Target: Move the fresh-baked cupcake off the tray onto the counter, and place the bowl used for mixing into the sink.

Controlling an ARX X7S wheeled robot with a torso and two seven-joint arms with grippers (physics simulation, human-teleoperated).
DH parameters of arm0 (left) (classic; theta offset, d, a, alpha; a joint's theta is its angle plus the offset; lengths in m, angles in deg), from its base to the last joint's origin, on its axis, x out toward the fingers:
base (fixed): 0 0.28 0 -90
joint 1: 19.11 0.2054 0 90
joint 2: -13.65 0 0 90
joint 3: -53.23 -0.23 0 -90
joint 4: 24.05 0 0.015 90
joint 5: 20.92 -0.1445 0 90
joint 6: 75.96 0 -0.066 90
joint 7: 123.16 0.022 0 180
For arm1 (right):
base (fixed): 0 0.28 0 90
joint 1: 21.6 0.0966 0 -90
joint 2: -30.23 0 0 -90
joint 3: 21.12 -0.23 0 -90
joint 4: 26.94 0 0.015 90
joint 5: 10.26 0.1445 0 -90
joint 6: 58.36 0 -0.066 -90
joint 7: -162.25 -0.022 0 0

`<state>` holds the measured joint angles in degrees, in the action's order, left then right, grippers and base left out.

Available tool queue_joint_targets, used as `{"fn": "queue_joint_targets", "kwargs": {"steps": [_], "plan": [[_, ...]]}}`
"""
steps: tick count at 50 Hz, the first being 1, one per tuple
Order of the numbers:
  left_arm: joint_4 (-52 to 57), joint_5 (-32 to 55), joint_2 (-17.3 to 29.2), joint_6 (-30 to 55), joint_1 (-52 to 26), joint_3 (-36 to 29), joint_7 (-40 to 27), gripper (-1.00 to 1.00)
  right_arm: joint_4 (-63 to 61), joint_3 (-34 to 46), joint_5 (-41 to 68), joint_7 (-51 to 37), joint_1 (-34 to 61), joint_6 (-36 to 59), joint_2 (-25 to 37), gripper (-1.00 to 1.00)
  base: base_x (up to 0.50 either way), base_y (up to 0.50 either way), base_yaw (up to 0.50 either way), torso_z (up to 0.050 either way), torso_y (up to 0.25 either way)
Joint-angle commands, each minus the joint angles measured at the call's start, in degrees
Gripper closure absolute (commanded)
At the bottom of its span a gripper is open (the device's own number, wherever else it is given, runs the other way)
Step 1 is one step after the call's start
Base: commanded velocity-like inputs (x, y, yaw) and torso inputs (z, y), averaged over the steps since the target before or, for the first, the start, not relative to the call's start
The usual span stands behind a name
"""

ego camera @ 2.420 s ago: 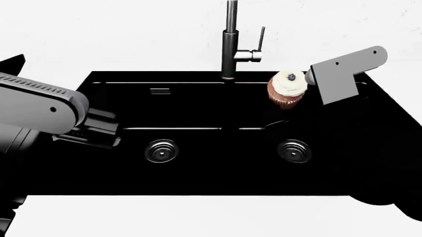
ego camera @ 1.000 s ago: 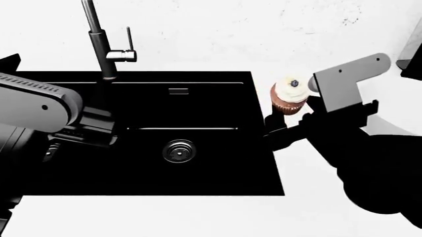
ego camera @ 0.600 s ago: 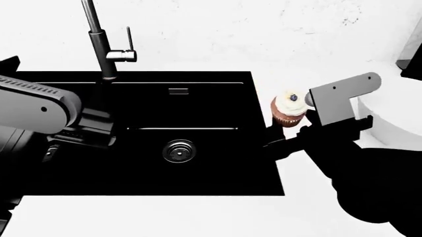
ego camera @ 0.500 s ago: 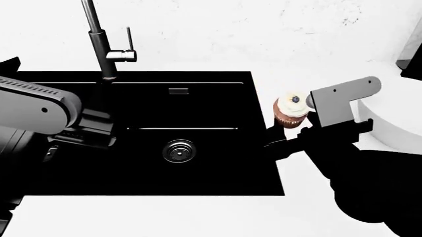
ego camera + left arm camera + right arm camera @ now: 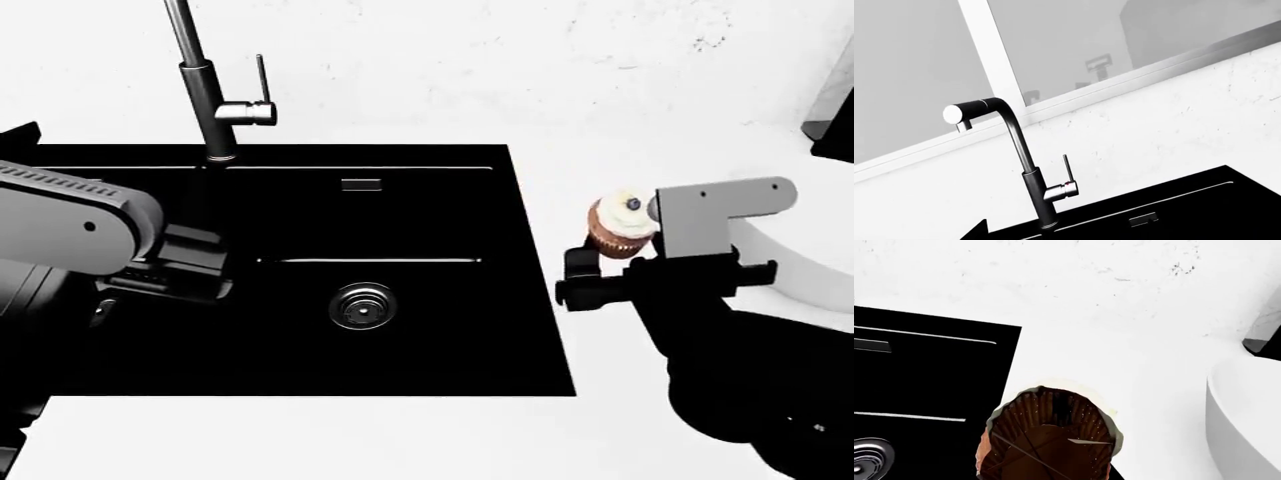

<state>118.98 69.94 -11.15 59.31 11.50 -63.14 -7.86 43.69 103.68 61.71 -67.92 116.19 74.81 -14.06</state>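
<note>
My right gripper [image 5: 607,262] is shut on the cupcake [image 5: 623,224], which has a brown ridged base, white frosting and a dark berry. It holds the cupcake over the white counter [image 5: 627,120], just right of the black sink's [image 5: 400,350] right rim. In the right wrist view the cupcake's brown base [image 5: 1047,440] fills the foreground. The white bowl [image 5: 794,262] stands on the counter right behind the gripper and also shows in the right wrist view [image 5: 1247,415]. My left arm [image 5: 80,225] hangs over the sink's left part; its gripper is black against black. The tray is out of view.
The tall grey faucet [image 5: 200,90] stands at the sink's back rim and also shows in the left wrist view [image 5: 1031,175]. A round metal drain [image 5: 363,305] lies in the basin. A dark object [image 5: 834,130] sits at the far right edge.
The view has shifted right along the sink. My right gripper has carried the cupcake right, from over the sink's rim to over the counter beside the bowl.
</note>
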Motion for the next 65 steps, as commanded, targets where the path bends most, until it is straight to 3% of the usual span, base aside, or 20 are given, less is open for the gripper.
{"fn": "queue_joint_targets", "kwargs": {"steps": [1,34,65], "plan": [[0.1,-0.8,0.4,-1.0,1.4,0.4,0.4,-1.0,2.2,-0.4,-3.0,0.2,-2.1,-2.1,-0.5,1.0,0.0,0.0,0.0,0.0,0.0],[-0.2,-1.5,-0.4,-0.8,1.7,0.1,0.5,-1.0,11.0,2.8,-9.1,2.6,-5.4,-5.5,-4.4,1.0,0.0,0.0,0.0,0.0,0.0],[-0.1,-2.5,0.0,-1.5,3.0,0.4,1.1,-1.0,11.6,2.0,-9.0,1.9,-6.0,-6.1,-3.7,1.0,0.0,0.0,0.0,0.0,0.0]]}}
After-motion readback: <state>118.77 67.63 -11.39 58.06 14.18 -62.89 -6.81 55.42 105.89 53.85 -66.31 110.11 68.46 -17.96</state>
